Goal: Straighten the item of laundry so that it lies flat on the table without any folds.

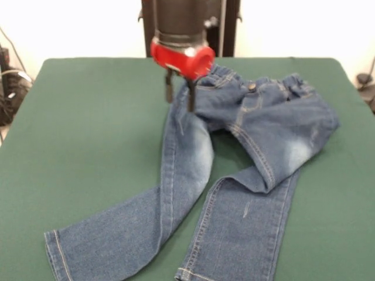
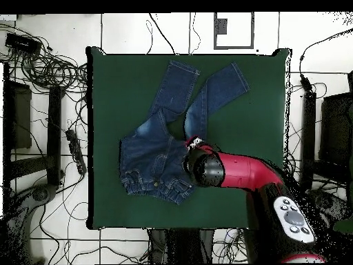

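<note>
So the jeans (image 1: 234, 170) are sprawled across the middle of the green desk (image 1: 88, 134), and they're not flat yet. From the front camera the waistband end sits at the far side and both legs run toward the near edge, so the long axis goes far-to-near. The leg on the picture's left bends sharply at the knee and angles out to the near-left corner. The other one is a problem too: the seat and thigh part on the right is doubled over on itself, making a thick fold that sits on top of the lower leg.

The tool (image 1: 179, 93) hangs right over the waistband's left end, at the hip of the left leg. Its two dark prongs point down and stand slightly apart, with no cloth between them as far as I can see. Whether the tips touch the denim or how far above it they are, I can't tell.

The key relation, I'd say: the fold lies off to the picture's right of the tool in the front view, across the waistband. The overhead view agrees, with the arm (image 2: 241, 172) reaching in beside the bunched waist.

My guess is the next move needs a grip on the folded hip, then a pull outward along the waistband line.

No containers anywhere on the desk, just the jeans.
</note>
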